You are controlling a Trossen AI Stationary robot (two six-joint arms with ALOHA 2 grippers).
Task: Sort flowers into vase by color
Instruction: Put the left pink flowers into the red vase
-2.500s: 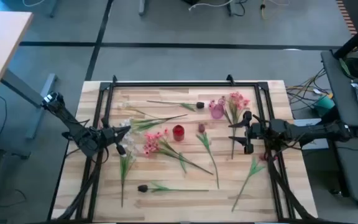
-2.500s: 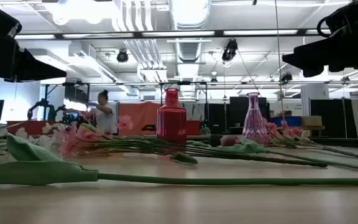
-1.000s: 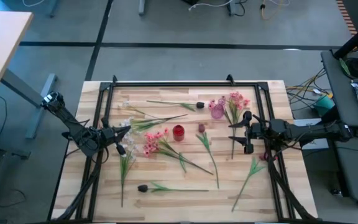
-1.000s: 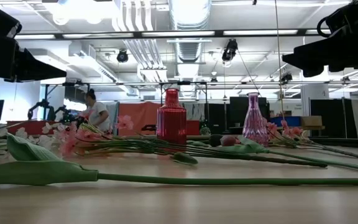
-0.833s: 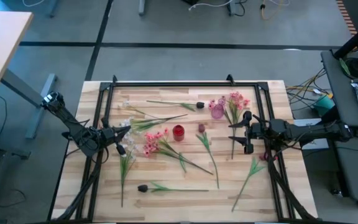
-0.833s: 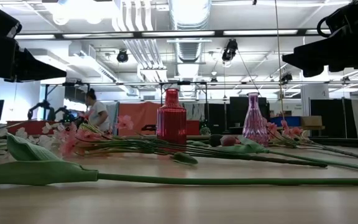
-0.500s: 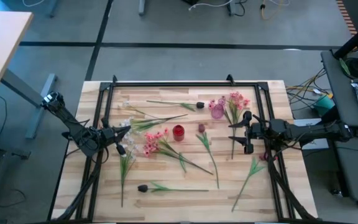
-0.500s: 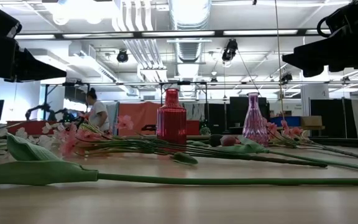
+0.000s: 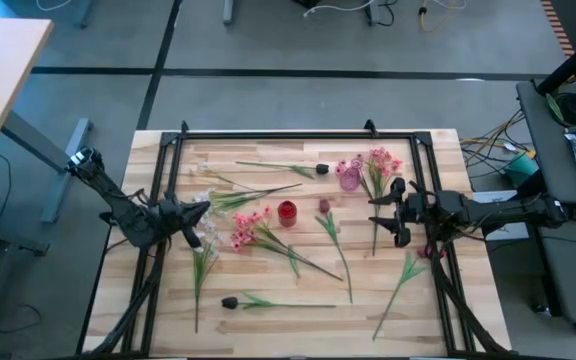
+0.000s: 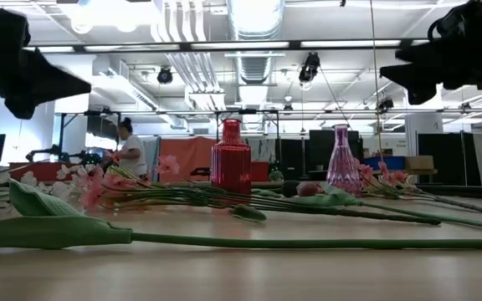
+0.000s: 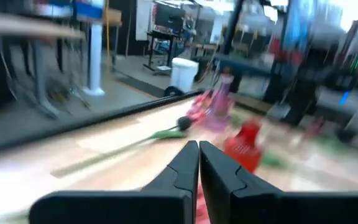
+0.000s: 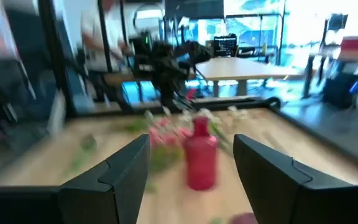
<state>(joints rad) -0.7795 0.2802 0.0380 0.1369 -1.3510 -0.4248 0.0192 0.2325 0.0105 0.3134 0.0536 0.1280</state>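
Several flowers lie flat on the wooden table [image 9: 118, 300]. A pink spray [image 9: 249, 226] and white sprigs [image 9: 202, 184] lie at the left, a second pink spray [image 9: 380, 162] at the far right. Dark buds lie at the far side [image 9: 321, 169] and the near side [image 9: 229, 302], a red bud [image 9: 324, 206] in the middle. A red vase [image 9: 287, 212] and a pink vase [image 9: 349, 179] stand upright and hold nothing. My left gripper [image 9: 206, 210] is shut and empty above the white sprigs. My right gripper [image 9: 388, 212] is open and empty, right of the pink vase.
A black frame [image 9: 298, 133] runs round the table's edges. Green stems and leaves [image 9: 333, 240] lie spread over the middle of the table. In the low view a long stem [image 10: 308, 243] lies along the near edge. A person [image 10: 128, 150] stands far off in the room.
My left gripper has risen slightly and turned, staying shut. My right arm has shifted slightly; in the low view it stands a little higher. The flowers and vases have not moved.
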